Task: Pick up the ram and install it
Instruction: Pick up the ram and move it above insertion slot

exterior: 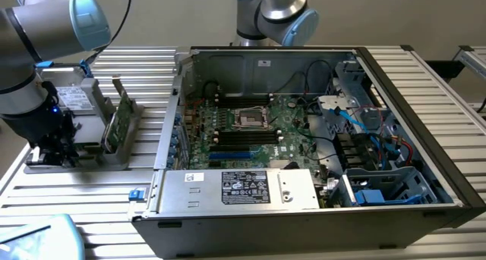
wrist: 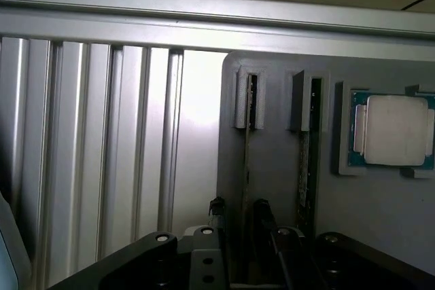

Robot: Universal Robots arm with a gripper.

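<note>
Gripper (wrist: pixel 239 208) is hanging open, fingers straddling the ram (wrist: pixel 247 161). The ram is standing on edge in the grey holder (wrist: pixel 272 188), sitting on the exterior view's left of the PC case (exterior: pixel 304 234).

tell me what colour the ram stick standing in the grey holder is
The ram is green; it shows best in the exterior view.

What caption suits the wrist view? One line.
Open gripper straddling one upright ram stick in the grey holder, processor chip alongside.
</note>
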